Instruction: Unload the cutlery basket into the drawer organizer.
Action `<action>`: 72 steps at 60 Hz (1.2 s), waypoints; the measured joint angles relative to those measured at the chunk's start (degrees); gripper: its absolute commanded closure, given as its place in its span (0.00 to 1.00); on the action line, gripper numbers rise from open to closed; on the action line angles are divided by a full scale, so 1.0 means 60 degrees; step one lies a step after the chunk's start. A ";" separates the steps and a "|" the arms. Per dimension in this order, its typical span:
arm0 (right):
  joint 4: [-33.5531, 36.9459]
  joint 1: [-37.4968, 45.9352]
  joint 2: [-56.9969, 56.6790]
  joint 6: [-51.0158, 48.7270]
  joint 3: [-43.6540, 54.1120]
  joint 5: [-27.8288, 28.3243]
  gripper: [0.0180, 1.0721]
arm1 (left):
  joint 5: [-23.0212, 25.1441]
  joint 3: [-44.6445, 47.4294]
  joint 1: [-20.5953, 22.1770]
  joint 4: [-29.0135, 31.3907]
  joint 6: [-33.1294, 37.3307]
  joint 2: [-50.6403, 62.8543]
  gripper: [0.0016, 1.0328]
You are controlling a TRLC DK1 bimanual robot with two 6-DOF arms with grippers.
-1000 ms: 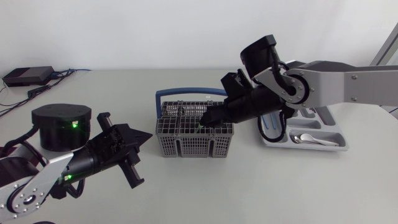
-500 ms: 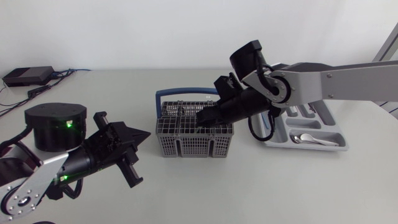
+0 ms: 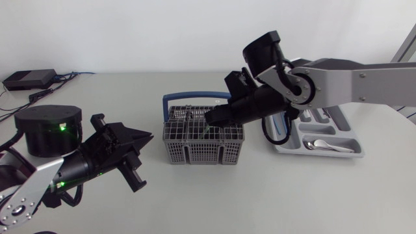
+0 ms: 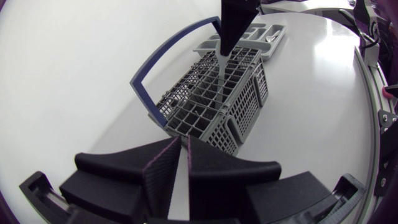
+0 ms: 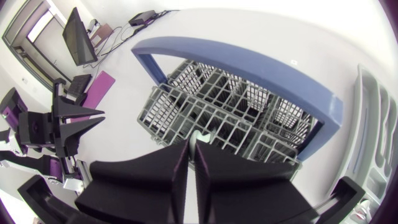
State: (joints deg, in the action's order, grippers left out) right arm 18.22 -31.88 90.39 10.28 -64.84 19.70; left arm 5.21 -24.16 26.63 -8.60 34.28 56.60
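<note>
- Cutlery basket (image 3: 203, 140): grey mesh with a blue hoop handle (image 3: 195, 99), upright near the middle of the table (image 3: 273, 188).
- Right gripper (image 3: 212, 121): reaching in over the basket's top, fingers pinched on a pale cutlery piece (image 4: 221, 65) that hangs down into a compartment. I cannot tell what kind of piece it is.
- Left gripper (image 3: 148, 138): beside the basket and apart from it, tip pointing toward it, fingers closed together with nothing between them.
- Drawer organizer (image 3: 350, 140): grey tray just beyond the basket on my right side, under my right arm.
- Spoon (image 3: 325, 145): lying flat in the organizer's near compartment.
</note>
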 measured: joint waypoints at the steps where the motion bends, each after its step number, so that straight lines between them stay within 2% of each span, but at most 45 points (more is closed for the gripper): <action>1: 0.0007 -0.0018 -0.0073 0.0000 0.0000 -0.0007 0.95 | 0.0000 0.0000 0.0000 0.0004 -0.0004 -0.0018 0.69; 16: 0.1144 -0.0233 -0.1719 -0.0259 -0.0018 -0.0175 0.95 | 0.0004 0.0004 -0.0186 0.0040 -0.0004 -0.0321 0.70; 36: 0.2918 0.0313 -0.4073 -0.0820 -0.0058 0.0248 0.95 | 0.0007 0.0004 -0.0233 0.0288 -0.0004 -0.0619 0.70; 42: 0.3625 0.0940 -0.4707 -0.1191 -0.0062 0.0255 0.95 | 0.0007 0.0004 -0.0233 0.0437 -0.0007 -0.0780 0.70; 54: 0.5020 0.3304 -0.5472 -0.2481 -0.0062 0.0251 0.95 | 0.0007 0.0011 -0.0233 0.0536 -0.0036 -0.1064 0.70; 62: 0.5184 0.5064 -0.5497 -0.3668 0.0175 0.0204 0.95 | 0.0007 0.0022 -0.0233 0.0637 -0.0146 -0.1137 0.70; 72: 0.5122 0.6353 -0.5093 -0.4798 0.0692 -0.0262 0.95 | 0.0007 0.0022 -0.0233 0.0736 -0.0222 -0.1249 0.70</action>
State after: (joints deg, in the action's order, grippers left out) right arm 48.95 6.24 59.83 -18.50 -60.69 18.13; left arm 5.26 -24.03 25.23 -4.19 32.95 49.10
